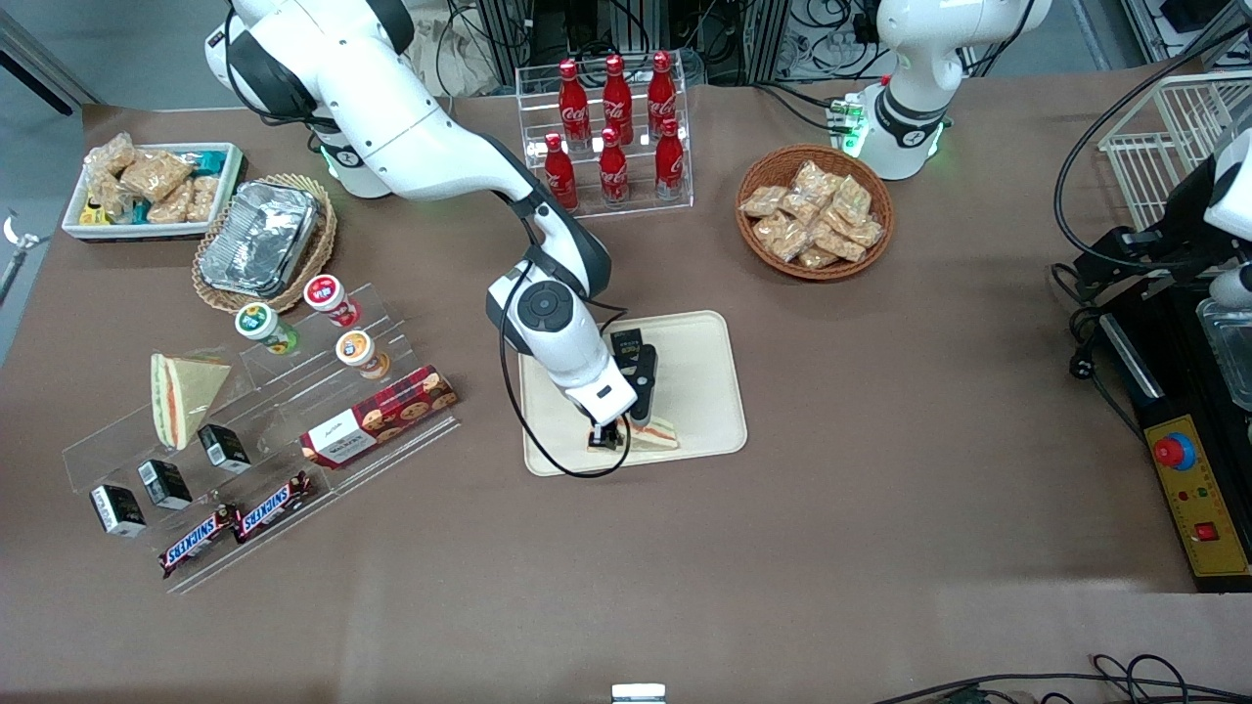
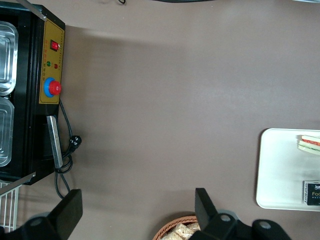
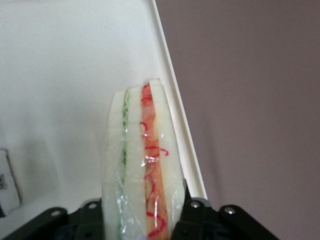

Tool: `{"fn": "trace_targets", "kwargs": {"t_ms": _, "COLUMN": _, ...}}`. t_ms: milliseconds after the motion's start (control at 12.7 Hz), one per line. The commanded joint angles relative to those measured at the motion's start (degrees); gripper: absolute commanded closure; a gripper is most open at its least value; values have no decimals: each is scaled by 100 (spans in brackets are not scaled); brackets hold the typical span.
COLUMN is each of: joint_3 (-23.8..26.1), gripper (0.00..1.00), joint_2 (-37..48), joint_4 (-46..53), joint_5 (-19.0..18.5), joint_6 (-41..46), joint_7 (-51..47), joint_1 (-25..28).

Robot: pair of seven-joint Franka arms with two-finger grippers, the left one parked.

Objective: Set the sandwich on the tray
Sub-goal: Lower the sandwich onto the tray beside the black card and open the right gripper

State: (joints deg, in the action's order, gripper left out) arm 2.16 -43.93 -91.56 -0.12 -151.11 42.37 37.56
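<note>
Cream tray [image 1: 704, 337] holds sandwich [image 3: 137, 165], gripper [image 1: 608, 437] releasing it

R arm reaches from its base at approx 10 o'clock down toward centre of worktop, wrist bent steeply down; tool [image 1: 608, 437] low, fingers [image 3: 200, 220] pointing down, opening to release sandwich [image 3: 140, 165], w/ wedge upright between them

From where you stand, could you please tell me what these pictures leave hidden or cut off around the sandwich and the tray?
- Front view: the hand covers one end of the sandwich, so whether it touches the tray is hidden.
- Right wrist view: the sandwich blocks the fingertips.
- Left wrist view: the frame edge cuts off the tray and sandwich.
- Front view: the arm hides part of the small black packet.
</note>
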Motion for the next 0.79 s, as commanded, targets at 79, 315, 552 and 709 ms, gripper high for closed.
{"fn": "trace_targets", "kwargs": {"t_ms": 79, "joint_3": 3, "gripper": 0, "joint_2": -178, "joint_4": 191, "joint_5": 266, "joint_6": -103, "joint_7": 114, "joint_1": 5}}
{"fn": "trace_targets", "kwargs": {"t_ms": 315, "joint_3": 3, "gripper": 0, "joint_2": -169, "joint_4": 191, "joint_5": 443, "joint_6": -103, "joint_7": 114, "joint_1": 5}}
{"fn": "trace_targets", "kwargs": {"t_ms": 552, "joint_3": 3, "gripper": 0, "joint_2": -12, "joint_4": 173, "joint_5": 627, "joint_6": -42, "joint_7": 114, "joint_1": 14}}
{"fn": "trace_targets", "kwargs": {"t_ms": 709, "joint_3": 12, "gripper": 0, "joint_2": 208, "joint_4": 156, "joint_5": 924, "joint_6": 220, "joint_7": 114, "joint_1": -56}}
